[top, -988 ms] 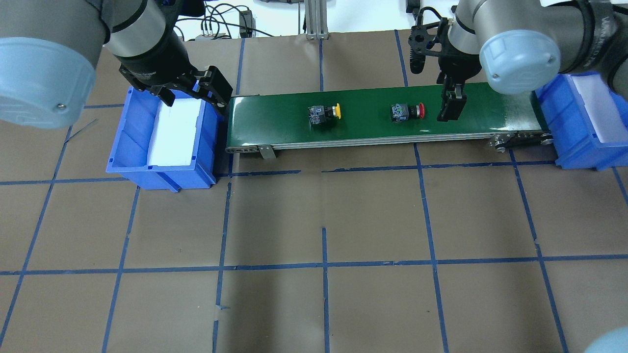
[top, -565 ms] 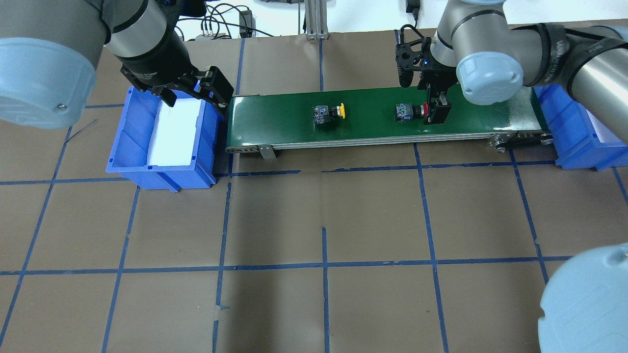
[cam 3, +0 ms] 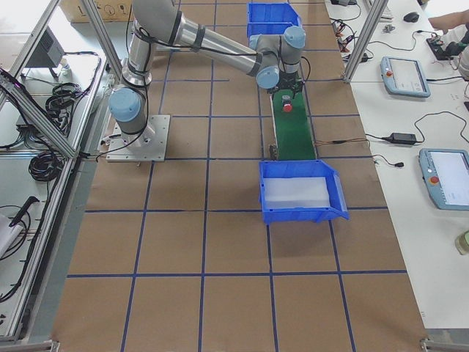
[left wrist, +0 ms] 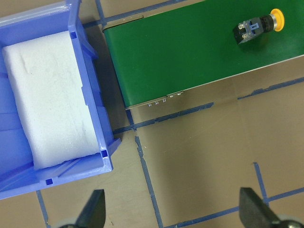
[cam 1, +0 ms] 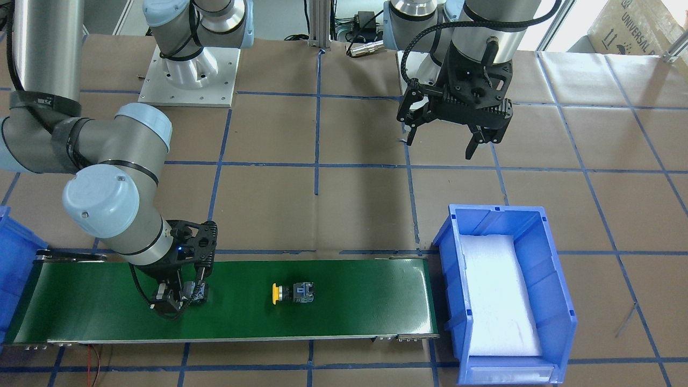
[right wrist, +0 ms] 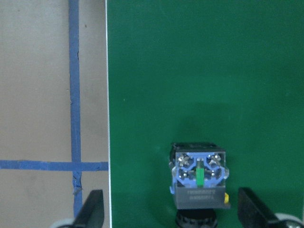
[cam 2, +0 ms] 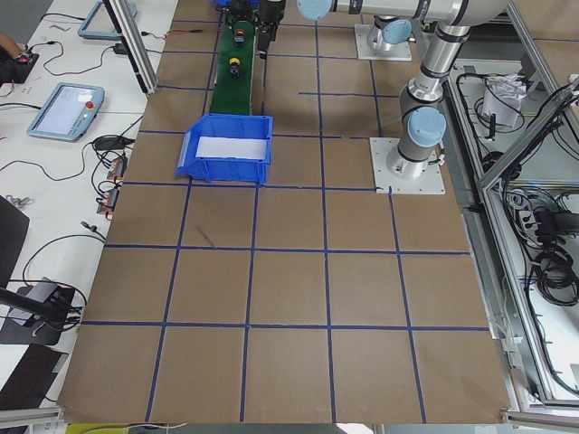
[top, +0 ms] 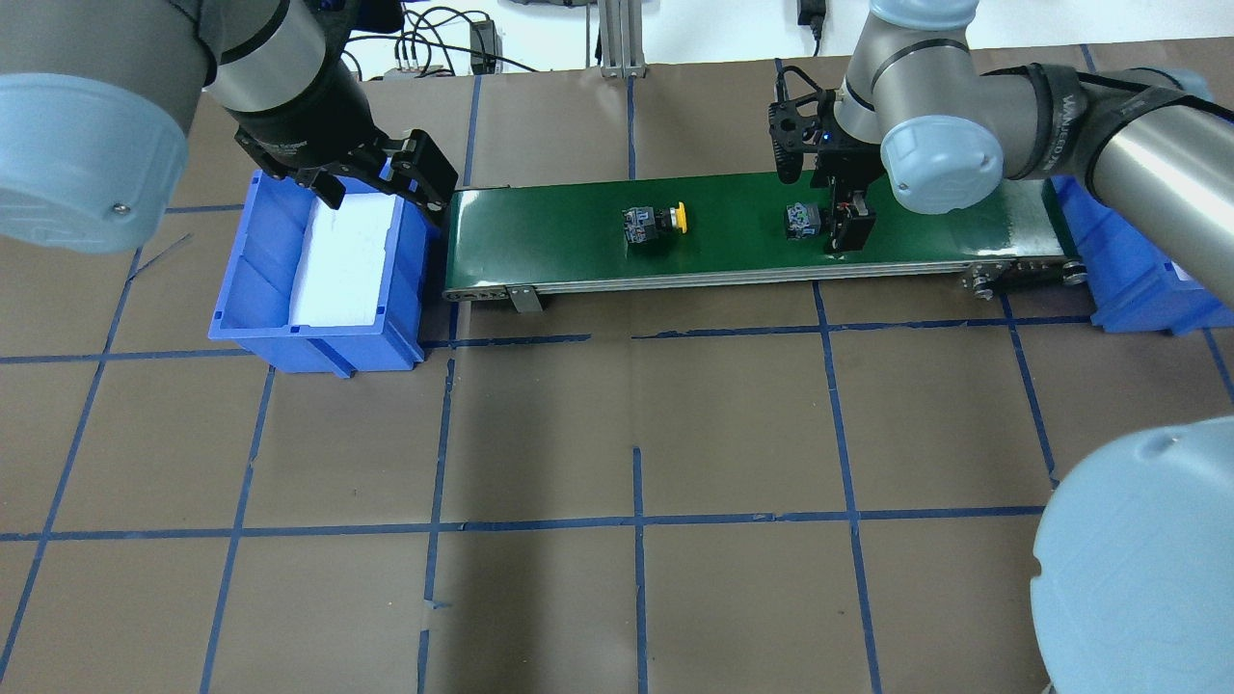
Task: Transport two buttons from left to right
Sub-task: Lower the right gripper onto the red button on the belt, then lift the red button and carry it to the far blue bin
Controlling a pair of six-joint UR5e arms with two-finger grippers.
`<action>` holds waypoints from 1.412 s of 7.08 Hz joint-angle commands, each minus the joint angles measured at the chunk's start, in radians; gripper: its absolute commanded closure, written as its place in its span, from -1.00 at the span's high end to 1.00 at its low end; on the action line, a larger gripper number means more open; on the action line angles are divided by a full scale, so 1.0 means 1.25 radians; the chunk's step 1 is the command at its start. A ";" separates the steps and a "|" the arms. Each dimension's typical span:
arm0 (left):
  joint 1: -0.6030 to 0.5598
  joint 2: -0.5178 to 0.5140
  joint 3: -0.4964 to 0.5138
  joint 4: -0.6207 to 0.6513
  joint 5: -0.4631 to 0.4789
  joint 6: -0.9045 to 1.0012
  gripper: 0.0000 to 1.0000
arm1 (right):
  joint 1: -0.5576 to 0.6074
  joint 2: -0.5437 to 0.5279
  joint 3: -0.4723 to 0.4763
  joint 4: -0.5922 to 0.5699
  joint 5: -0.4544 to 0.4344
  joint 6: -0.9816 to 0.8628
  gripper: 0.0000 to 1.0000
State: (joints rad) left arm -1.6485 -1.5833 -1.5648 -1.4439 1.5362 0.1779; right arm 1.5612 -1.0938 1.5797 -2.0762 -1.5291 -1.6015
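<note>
The red button (top: 800, 220) lies on the green conveyor belt (top: 559, 241), its grey-black body showing and its cap hidden under my right gripper (top: 848, 226). In the right wrist view the body (right wrist: 199, 180) sits between the two spread fingers (right wrist: 92, 211); the right gripper (right wrist: 173, 213) is open around it. The yellow button (top: 654, 222) lies mid-belt and shows in the left wrist view (left wrist: 259, 27). My left gripper (top: 386, 183) is open and empty above the left blue bin (top: 241, 280).
The left bin holds only white foam (left wrist: 47, 95). A second blue bin (top: 1109, 280) stands at the belt's right end. From the front, the belt (cam 1: 349, 301) lies between the two bins. The table is brown paper with blue tape lines.
My right gripper has moved left and come down over the red button's cap. Both buttons have shifted a little to the right along the belt. The left arm has not moved.
</note>
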 commanded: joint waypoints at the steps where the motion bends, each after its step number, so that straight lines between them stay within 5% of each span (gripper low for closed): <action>1: 0.004 -0.001 0.000 0.000 -0.004 0.002 1.00 | 0.005 0.012 -0.002 -0.020 0.001 0.027 1.00; 5: 0.011 -0.001 0.000 0.000 -0.003 0.006 1.00 | 0.004 0.007 0.009 -0.015 -0.010 0.039 0.88; 6: 0.009 0.000 0.000 0.000 -0.002 0.006 1.00 | -0.001 0.003 0.004 -0.010 -0.012 0.038 0.03; 7: 0.009 0.000 0.001 0.000 -0.007 0.004 1.00 | -0.001 0.001 0.004 -0.010 -0.003 0.043 -0.47; 8: 0.008 0.000 0.000 0.000 -0.007 0.004 1.00 | -0.002 0.001 0.004 -0.014 -0.009 0.042 -0.77; 10: 0.008 0.003 0.000 -0.001 -0.004 0.000 1.00 | -0.002 -0.001 -0.019 -0.018 -0.014 0.042 -0.85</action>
State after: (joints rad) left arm -1.6380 -1.5815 -1.5645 -1.4445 1.5288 0.1788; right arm 1.5589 -1.0940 1.5747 -2.0965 -1.5431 -1.5494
